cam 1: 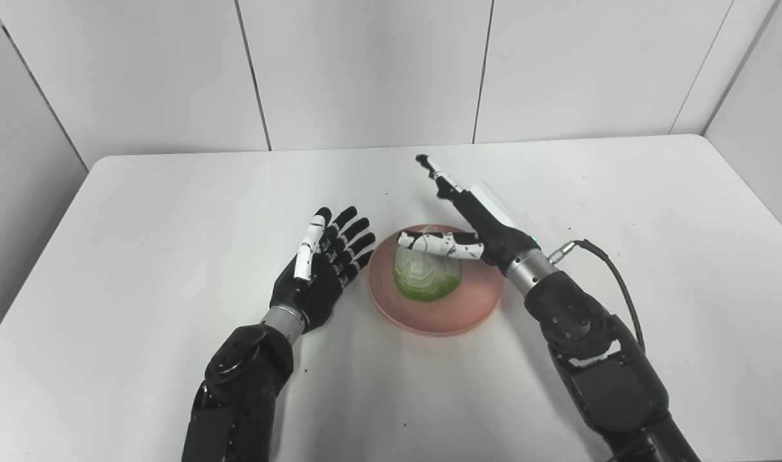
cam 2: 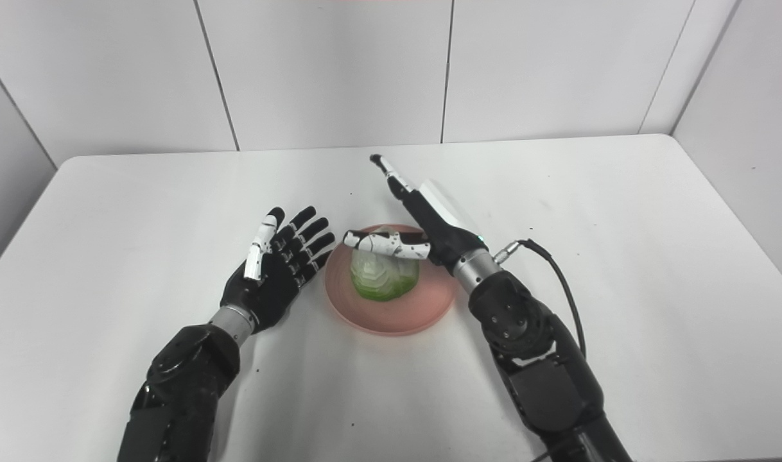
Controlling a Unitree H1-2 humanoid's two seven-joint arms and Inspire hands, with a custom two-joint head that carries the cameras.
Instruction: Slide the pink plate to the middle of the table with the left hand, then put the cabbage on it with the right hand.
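The pink plate (cam 1: 474,301) lies near the middle of the white table. A pale green cabbage (cam 1: 427,274) rests on it. My right hand (cam 1: 468,215) hovers just above and behind the cabbage, open: its fingers stretch away toward the far wall while the thumb reaches across the cabbage's top. Whether the thumb touches the cabbage I cannot tell. My left hand (cam 1: 323,263) lies palm up and open just left of the plate, its fingertips close to the rim, holding nothing.
The white table (cam 1: 173,212) has rounded far corners and is walled by pale panels behind and at both sides. A black cable (cam 1: 612,266) loops from the right wrist above the table.
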